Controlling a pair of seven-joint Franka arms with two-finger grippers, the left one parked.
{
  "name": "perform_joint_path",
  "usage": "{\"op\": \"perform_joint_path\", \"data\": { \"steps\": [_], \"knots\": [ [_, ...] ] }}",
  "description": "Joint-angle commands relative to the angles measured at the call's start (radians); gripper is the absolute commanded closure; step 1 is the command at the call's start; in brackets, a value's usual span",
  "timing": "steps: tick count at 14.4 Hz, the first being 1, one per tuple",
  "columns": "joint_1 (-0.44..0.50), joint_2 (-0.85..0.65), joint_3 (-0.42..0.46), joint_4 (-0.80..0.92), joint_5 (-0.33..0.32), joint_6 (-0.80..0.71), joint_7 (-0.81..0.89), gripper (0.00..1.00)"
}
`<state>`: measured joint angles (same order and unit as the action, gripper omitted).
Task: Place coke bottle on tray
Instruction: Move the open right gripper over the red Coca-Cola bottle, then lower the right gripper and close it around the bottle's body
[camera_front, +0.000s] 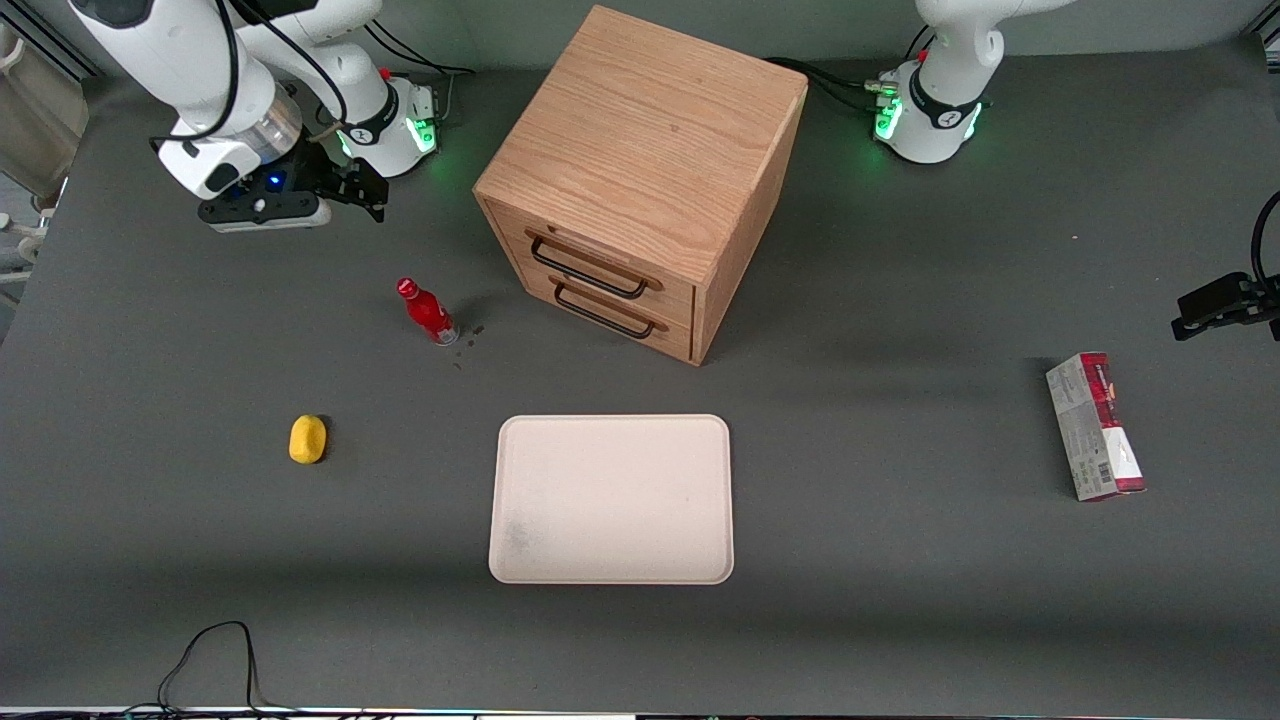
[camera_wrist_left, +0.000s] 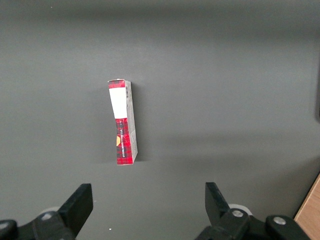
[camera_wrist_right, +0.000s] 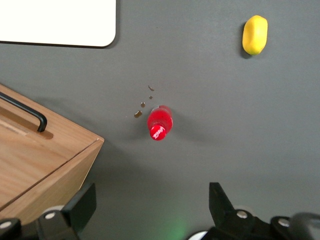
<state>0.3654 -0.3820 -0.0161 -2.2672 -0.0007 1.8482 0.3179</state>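
Seen from the right wrist: a few small brown specks (camera_wrist_right: 141, 107) on the grey table (camera_front: 900, 600) just beside the coke bottle (camera_front: 426, 311), viewed nearly cap-down with the red cap toward the lens. Seen only from the front: the whole tray (camera_front: 612, 499), flat and nearer the camera than the wooden drawer cabinet (camera_front: 640, 180), with nothing on it. Seen from the left wrist: the red-and-grey carton (camera_wrist_left: 123, 122), lying toward the parked arm's end.

Right arm bent low over its own end of the table, gripper (camera_front: 262, 208) raised above the surface, farther from the camera than the bottle. Fingers (camera_wrist_right: 82, 205) spread wide, holding nothing, touching nothing.

Bottle upright on the table, well apart from the tray, between cabinet and yellow lump (camera_front: 308, 439).
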Motion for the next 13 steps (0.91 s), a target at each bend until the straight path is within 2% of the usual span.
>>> {"op": "perform_joint_path", "data": {
  "steps": [1,7,13],
  "knots": [
    [0.004,0.031,-0.005,-0.109,-0.013,0.147,0.001,0.00],
    [0.001,0.106,-0.007,-0.264,-0.012,0.391,0.001,0.00],
    [0.001,0.206,-0.008,-0.281,-0.012,0.505,0.010,0.00]
  ]
}}
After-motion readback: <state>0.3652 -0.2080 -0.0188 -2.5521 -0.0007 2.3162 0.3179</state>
